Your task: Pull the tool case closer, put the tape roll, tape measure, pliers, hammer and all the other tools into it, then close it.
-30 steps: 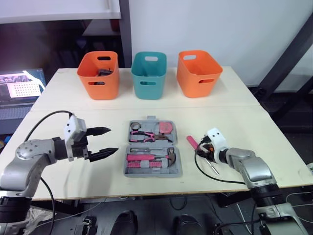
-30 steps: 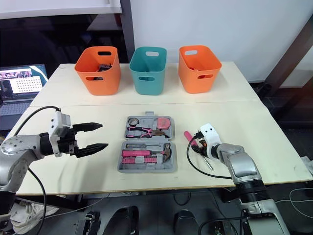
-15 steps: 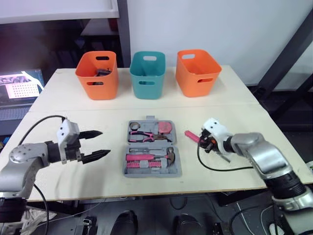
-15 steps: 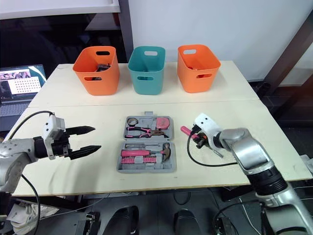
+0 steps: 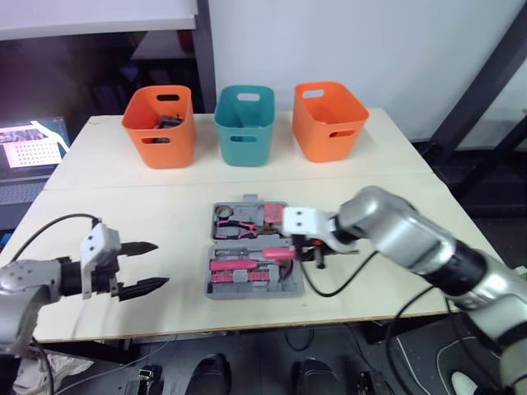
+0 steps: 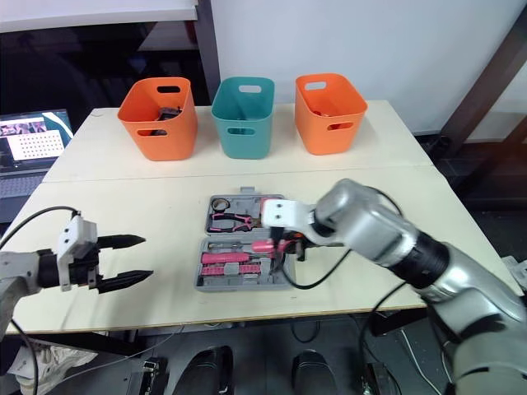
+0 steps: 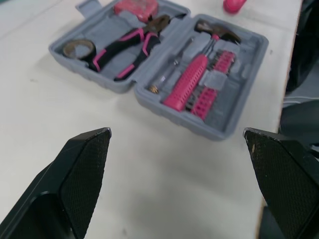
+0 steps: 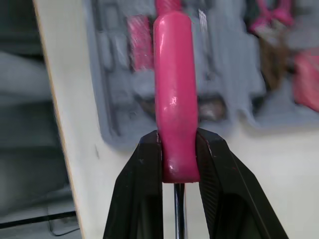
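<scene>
Pink screwdriver handle pinched tight between the right gripper's fingers, above the open grey case. Head view: case sits on the table, right gripper over it; left gripper well left, spread wide. Left wrist: spread fingers touch nothing, case beyond.

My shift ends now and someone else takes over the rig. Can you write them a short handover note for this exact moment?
The right pincer is shut on the pink-handled screwdriver, held over the right side of the open tool case.
The left pincer is open and empty, above the table to the left of the case.
Already in the case: tape roll, pliers, tape measure, hammer.
Left to do: seat the screwdriver in the case, then close the lid.
</scene>
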Controlling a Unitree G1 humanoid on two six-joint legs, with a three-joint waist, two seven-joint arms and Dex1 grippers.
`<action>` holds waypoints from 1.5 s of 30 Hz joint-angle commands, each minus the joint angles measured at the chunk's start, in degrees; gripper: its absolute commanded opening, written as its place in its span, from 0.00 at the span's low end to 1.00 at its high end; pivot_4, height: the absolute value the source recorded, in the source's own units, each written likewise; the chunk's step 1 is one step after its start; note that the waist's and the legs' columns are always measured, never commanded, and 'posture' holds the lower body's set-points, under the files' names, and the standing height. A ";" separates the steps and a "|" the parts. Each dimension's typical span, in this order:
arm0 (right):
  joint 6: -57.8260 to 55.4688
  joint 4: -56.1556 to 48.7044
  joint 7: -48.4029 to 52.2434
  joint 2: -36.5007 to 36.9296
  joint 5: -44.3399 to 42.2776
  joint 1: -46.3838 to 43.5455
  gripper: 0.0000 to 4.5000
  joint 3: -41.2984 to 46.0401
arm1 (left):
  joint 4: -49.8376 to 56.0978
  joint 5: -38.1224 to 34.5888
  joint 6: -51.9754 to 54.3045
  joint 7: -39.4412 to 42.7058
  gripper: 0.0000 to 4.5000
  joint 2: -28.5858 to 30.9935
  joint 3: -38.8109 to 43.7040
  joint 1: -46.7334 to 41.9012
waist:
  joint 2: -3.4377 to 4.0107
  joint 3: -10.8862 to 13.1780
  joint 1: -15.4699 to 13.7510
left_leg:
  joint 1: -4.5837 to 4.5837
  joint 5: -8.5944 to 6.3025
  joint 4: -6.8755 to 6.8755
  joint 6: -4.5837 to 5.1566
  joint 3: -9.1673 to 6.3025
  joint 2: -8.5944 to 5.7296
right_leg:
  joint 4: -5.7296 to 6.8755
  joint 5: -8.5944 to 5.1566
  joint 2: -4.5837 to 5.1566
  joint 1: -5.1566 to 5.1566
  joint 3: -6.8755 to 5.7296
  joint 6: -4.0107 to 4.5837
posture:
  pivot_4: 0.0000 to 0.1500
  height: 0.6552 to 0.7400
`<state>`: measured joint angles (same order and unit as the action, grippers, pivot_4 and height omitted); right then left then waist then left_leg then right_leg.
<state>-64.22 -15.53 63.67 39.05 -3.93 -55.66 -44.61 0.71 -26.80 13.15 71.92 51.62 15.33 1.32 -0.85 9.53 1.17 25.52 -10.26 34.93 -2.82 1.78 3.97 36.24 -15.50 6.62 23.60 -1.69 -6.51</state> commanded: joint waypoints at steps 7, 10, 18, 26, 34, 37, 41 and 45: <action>-10.24 5.27 -6.79 -16.91 -0.73 -5.37 0.09 -7.09 | 5.54 -1.48 0.60 -1.23 1.00 0.46 6.90 6.46 | -0.02 -0.01 -0.29 | 0.06 0.00 0.05 0.00 0.02 -0.02 | 0.02 0.03 0.03 -0.01 -0.03 0.01 | 1.00 1.00; -10.56 6.39 -7.38 -19.27 -1.32 -5.92 0.09 -8.54 | 6.22 -1.36 0.35 -1.61 1.00 0.06 7.11 7.76 | -0.02 -0.01 -0.31 | 0.05 0.00 0.03 0.00 0.02 -0.01 | 0.04 0.04 0.02 0.00 -0.05 0.01 | 1.00 1.00; -9.72 10.13 -8.95 -22.27 -2.77 -6.83 0.09 -10.31 | 6.88 -1.51 0.45 -2.78 1.00 -0.46 7.37 8.21 | -0.02 -0.01 -0.14 | 0.04 0.00 0.02 0.00 0.02 -0.01 | 0.05 0.04 0.01 -0.01 -0.07 0.00 | 1.00 1.00; -7.78 13.76 -10.03 -22.94 -2.22 -6.44 0.09 -11.87 | 7.75 -1.76 0.58 -3.87 1.00 -0.95 7.08 8.93 | -0.02 -0.01 -0.09 | 0.04 0.00 0.01 -0.01 0.02 -0.01 | 0.04 0.04 0.01 -0.01 -0.07 0.00 | 1.00 1.00; -5.39 18.24 -12.11 -25.93 -1.55 -6.00 0.09 -11.13 | 8.03 -1.68 0.53 -4.20 1.00 -1.12 7.09 9.38 | -0.01 -0.01 -0.04 | 0.04 0.00 0.00 -0.01 0.02 -0.01 | 0.05 0.04 0.01 0.00 -0.07 0.00 | 1.00 1.00; -4.83 19.39 -12.99 -27.38 -1.51 -6.28 0.09 -10.29 | 7.81 -1.47 0.45 -3.98 1.00 -0.90 7.00 9.62 | -0.02 -0.02 -0.02 | 0.04 0.00 0.00 -0.01 0.02 -0.01 | 0.05 0.04 0.01 0.00 -0.07 0.00 | 1.00 1.00; -4.97 17.58 -12.98 -26.44 -1.68 -5.76 0.40 -10.92 | 7.82 -1.47 0.49 -4.10 1.00 -1.01 6.44 9.06 | -0.02 -0.01 0.00 | 0.02 0.00 -0.01 -0.01 0.02 -0.01 | 0.05 0.04 0.00 0.01 -0.07 0.00 | 1.00 1.00; -6.07 14.53 -10.69 -24.40 -3.71 -6.33 0.61 -9.99 | 7.42 -1.42 0.58 -4.19 1.00 -1.23 5.49 7.74 | -0.02 -0.01 -0.14 | 0.04 0.00 -0.01 -0.01 0.02 -0.01 | 0.04 0.04 0.00 0.01 -0.06 0.00 | 1.00 1.00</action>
<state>-70.04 1.47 52.08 14.33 -6.65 -61.17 -56.40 7.28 -27.71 13.74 67.94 50.47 20.92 9.84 -0.87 9.51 1.03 25.55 -10.27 34.92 -2.83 1.80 3.96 36.28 -15.46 6.62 23.60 -1.76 -6.51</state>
